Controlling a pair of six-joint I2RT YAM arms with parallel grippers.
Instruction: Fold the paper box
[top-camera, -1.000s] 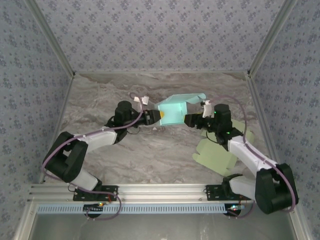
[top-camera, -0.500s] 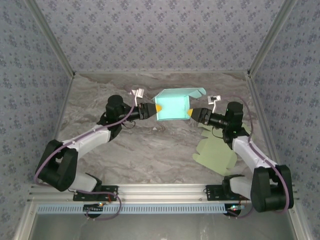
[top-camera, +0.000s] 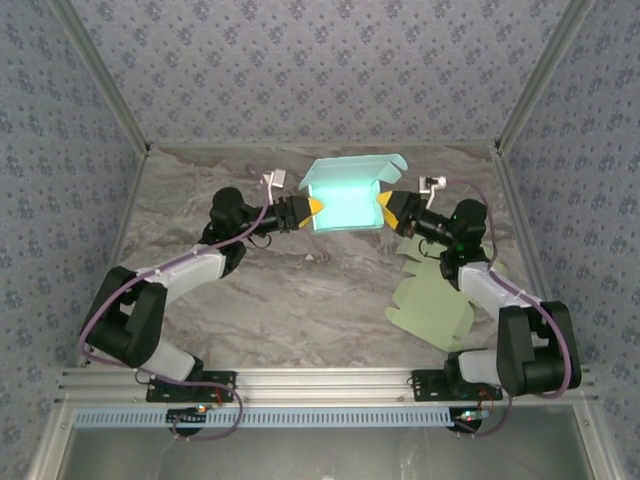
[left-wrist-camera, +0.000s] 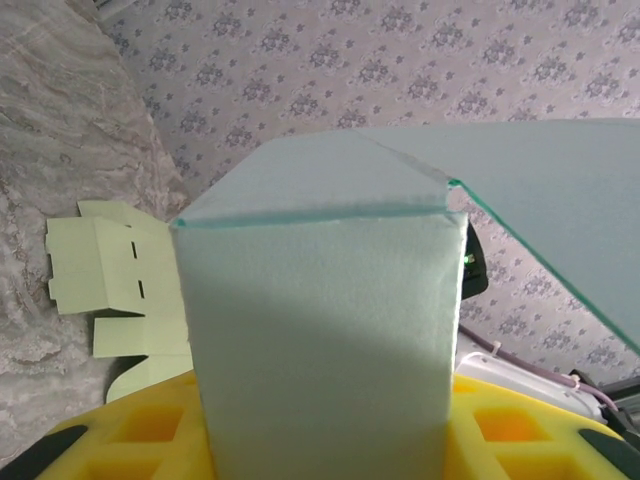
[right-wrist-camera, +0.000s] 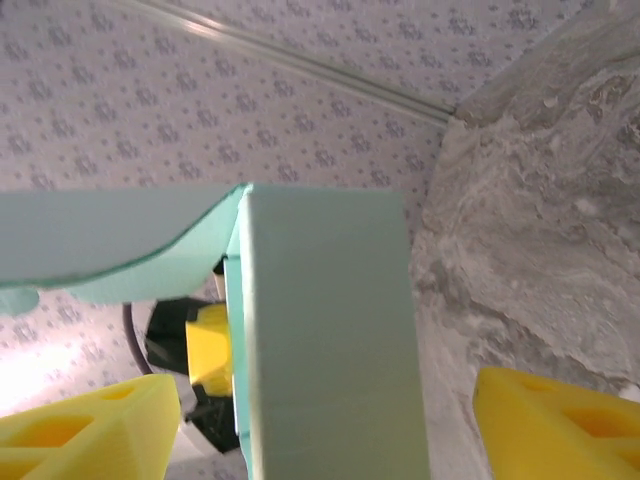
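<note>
Top external view is showing the teal paper box (top-camera: 345, 200) hanging higher and nearer the back wall than a second ago. It is also sitting squarer, its front face now reading as a clean rectangle rather than a slanted one. The left gripper (top-camera: 313, 207) is still pinching the box's left side. The right gripper (top-camera: 386, 206), which was backing off half a second ago, is coming in again at the right side.

In the right wrist view its yellow fingers (right-wrist-camera: 90, 430) are standing wide, one on each side of the box's wall with a gap at both, so it is not gripping yet. In the left wrist view the box panel is filling the space between the left fingers (left-wrist-camera: 130, 440), so that hand is carrying the box alone, clear of the table (top-camera: 300, 300).

I judge the right hand is regrasping to press the next fold. The lid flap (top-camera: 385, 165) is sticking out open at the top right, and pale green flat blanks (top-camera: 435, 305) are lying on the table below.
</note>
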